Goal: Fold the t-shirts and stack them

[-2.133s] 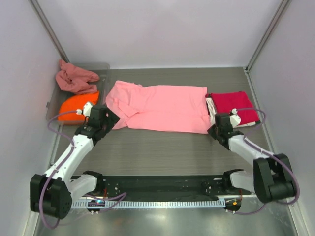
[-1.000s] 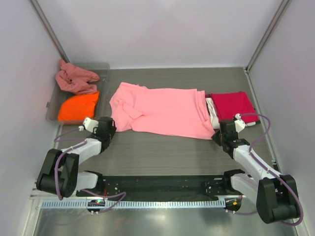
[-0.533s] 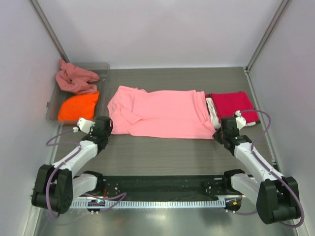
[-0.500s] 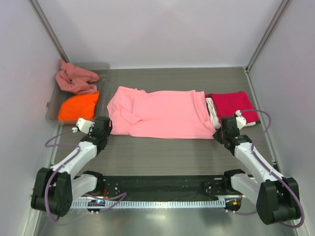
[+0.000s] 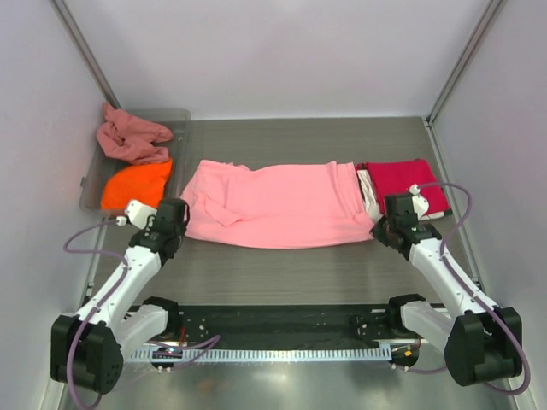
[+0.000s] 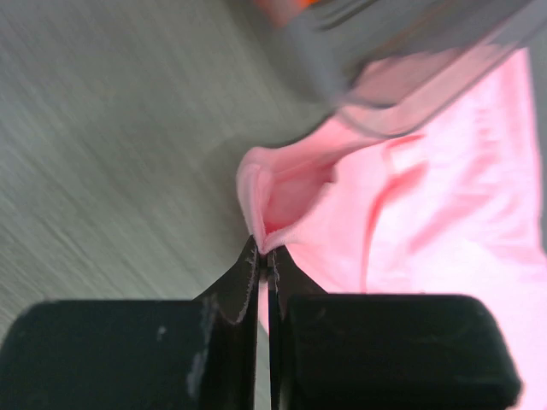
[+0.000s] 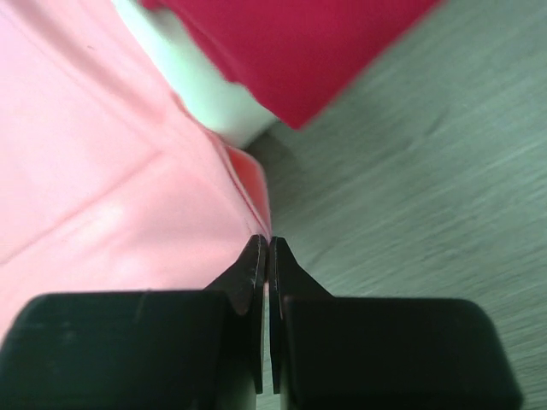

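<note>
A light pink t-shirt (image 5: 273, 205) lies stretched across the middle of the table. My left gripper (image 5: 177, 224) is shut on its near left corner (image 6: 261, 243), the cloth pinched between the black fingertips. My right gripper (image 5: 382, 229) is shut on the near right corner (image 7: 263, 231). To the right lies a folded crimson red t-shirt (image 5: 406, 184) on top of a white one (image 7: 201, 90). At the back left an orange t-shirt (image 5: 137, 184) and a crumpled dusty rose one (image 5: 128, 137) sit in the tray.
A clear grey plastic tray (image 5: 90, 184) stands at the back left against the left wall; its edge (image 6: 359, 102) hangs over the pink cloth in the left wrist view. White walls enclose the table on three sides.
The left gripper has closed on the shirt's left corner. Both grippers have pulled outward and slightly toward the near edge, drawing the pink shirt flatter and straighter.
</note>
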You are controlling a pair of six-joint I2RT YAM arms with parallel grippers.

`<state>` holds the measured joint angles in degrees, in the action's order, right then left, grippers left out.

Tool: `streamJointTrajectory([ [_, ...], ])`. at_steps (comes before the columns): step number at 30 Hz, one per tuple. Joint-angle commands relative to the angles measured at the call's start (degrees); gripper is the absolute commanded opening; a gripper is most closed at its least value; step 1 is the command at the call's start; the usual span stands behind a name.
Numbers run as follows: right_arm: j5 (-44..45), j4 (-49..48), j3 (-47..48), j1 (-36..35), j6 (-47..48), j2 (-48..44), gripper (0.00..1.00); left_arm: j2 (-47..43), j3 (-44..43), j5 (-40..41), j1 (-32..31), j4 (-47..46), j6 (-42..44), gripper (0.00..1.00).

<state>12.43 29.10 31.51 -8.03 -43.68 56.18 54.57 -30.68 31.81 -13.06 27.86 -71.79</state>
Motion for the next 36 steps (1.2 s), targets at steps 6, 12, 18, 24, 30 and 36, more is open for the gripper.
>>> streamJointTrajectory([
  [6, 2.60, 3.76, 15.34, 0.39, 0.61, -0.28, 0.01, -2.35, -18.54, 6.94, 0.67, 13.61, 4.64, 0.00],
  [12, 0.42, 4.30, 6.83, 0.39, -1.58, -3.97, 0.01, -9.30, -8.28, 4.93, 0.75, 14.59, 3.06, 0.00],
  [18, 0.76, 4.73, -3.64, 0.39, -5.52, -11.07, 0.03, -15.43, 4.12, 2.82, 0.75, 18.03, -4.49, 0.00],
  [24, 0.84, 7.81, -7.16, 0.39, -8.87, -17.42, 0.21, -21.59, 12.03, -2.54, 0.75, 16.00, -7.13, 0.17],
  [30, -0.91, 5.71, -3.04, 0.30, -1.69, -16.99, 0.55, -25.12, 7.75, -3.42, 0.67, 16.54, 0.49, 0.79],
  [36, -5.84, -0.88, 6.19, -0.23, 8.25, -5.48, 0.51, -21.88, -2.80, -10.27, 0.67, 7.75, 19.40, 0.85],
])
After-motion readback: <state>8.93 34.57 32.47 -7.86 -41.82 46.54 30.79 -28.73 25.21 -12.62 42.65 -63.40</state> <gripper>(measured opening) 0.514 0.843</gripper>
